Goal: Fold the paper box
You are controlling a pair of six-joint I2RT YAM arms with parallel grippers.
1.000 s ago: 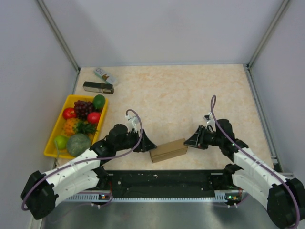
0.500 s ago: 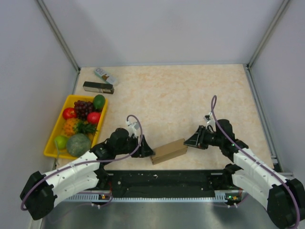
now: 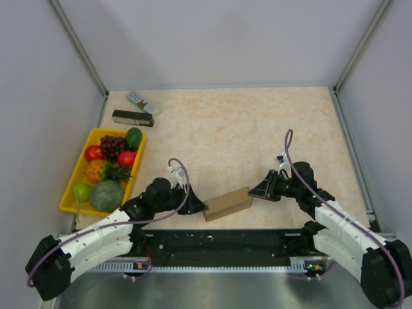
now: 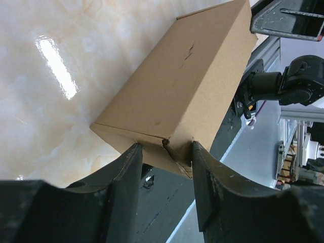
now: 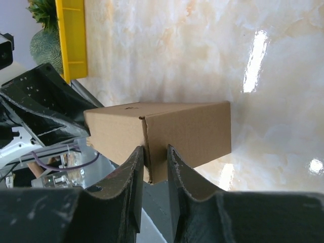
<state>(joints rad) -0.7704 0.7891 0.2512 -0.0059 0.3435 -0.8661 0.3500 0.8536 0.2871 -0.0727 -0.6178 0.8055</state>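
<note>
left gripper point(image 4: 164, 152): jaws parted, low | right gripper point(image 5: 154, 157): jaws narrow, low

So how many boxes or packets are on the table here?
3: the paper box near the front edge between both grippers, the black box and the white packet at the far left corner.

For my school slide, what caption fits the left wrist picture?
Left end effector at the near end of the brown paper box on the marble table.

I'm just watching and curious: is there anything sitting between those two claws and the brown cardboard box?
Nothing visible. The left gripper is at one end of the paper box and the right gripper at the other, each with its fingers either side of an end flap.
</note>
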